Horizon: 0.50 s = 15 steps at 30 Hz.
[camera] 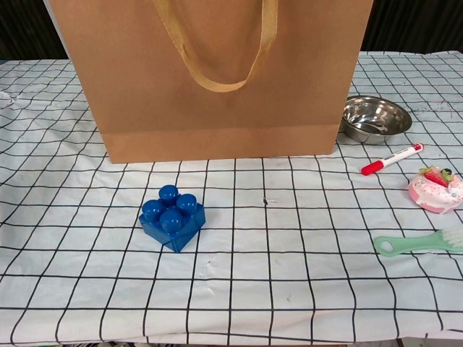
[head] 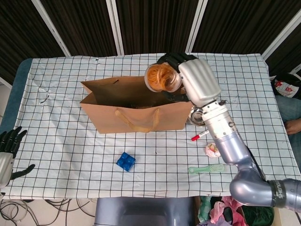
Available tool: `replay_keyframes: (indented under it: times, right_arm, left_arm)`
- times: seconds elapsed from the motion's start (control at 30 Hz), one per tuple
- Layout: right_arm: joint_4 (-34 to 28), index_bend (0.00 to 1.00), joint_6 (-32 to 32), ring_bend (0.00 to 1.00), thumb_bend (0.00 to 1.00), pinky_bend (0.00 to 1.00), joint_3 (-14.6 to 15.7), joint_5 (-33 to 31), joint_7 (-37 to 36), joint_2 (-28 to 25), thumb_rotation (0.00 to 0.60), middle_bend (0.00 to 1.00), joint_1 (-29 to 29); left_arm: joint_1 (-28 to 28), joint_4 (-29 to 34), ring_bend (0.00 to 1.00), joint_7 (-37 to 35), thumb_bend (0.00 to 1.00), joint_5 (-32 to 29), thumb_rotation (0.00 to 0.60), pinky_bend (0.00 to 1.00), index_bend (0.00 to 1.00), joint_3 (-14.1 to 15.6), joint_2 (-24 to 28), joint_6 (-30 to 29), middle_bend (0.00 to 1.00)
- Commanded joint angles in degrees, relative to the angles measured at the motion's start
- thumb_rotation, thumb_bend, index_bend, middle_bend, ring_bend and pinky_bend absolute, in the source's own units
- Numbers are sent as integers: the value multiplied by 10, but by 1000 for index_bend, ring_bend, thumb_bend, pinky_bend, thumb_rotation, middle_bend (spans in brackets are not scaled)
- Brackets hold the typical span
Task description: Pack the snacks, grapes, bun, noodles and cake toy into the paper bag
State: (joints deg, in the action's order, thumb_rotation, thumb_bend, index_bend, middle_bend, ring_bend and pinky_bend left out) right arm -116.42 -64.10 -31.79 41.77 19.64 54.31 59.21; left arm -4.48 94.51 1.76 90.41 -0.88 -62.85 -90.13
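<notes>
In the head view my right hand [head: 188,80] holds the orange noodles [head: 161,78] over the open top of the brown paper bag [head: 136,117], near its right end. The bag stands upright mid-table and fills the top of the chest view as paper bag [camera: 217,79]. Something lies inside it but I cannot make it out. The pink cake toy [head: 213,149] [camera: 435,188] sits on the cloth to the right. My left hand [head: 9,150] rests open at the table's near-left corner, holding nothing.
A steel bowl [head: 197,117] [camera: 372,118] stands right of the bag. A red marker [head: 201,135] [camera: 391,159], a green brush [head: 207,168] [camera: 416,242] and a blue toy brick [head: 125,161] [camera: 172,217] lie on the checked cloth. A person sits beyond the right edge.
</notes>
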Motion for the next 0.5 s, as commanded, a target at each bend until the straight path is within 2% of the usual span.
replay_keyframes:
  times: [0.03,0.13,0.23,0.37,0.5]
  right_arm:
    - [37,390,24,506,537,386,34,-28,57,52,600,380,44]
    - [52,365,24,480,488,371,48,-45,82,73,600,349,61]
    - [51,281,33,394,381,335,61,-68,100,77,600,278,71]
    - [47,145,47,229,194,275,69,-100,111,69,600,98,78]
    - [43,94,31,147,90,251,64,-99,101,59,600,2,72]
  left_arm:
    - [1,-1,0,-3,87,-2,600,0,29,-1,1,0,0]
    - [2,-1,0,-6,87,0,600,0,29,-1,3,-1,0]
    - [4,-2,0,-11,87,2,600,0,29,-1,5,-4,0]
    - [5,-2,0,-13,87,0,600,0,29,-3,6,-5,0]
    - [6,-2,0,-15,87,-1,600,0,29,-3,7,-4,0]
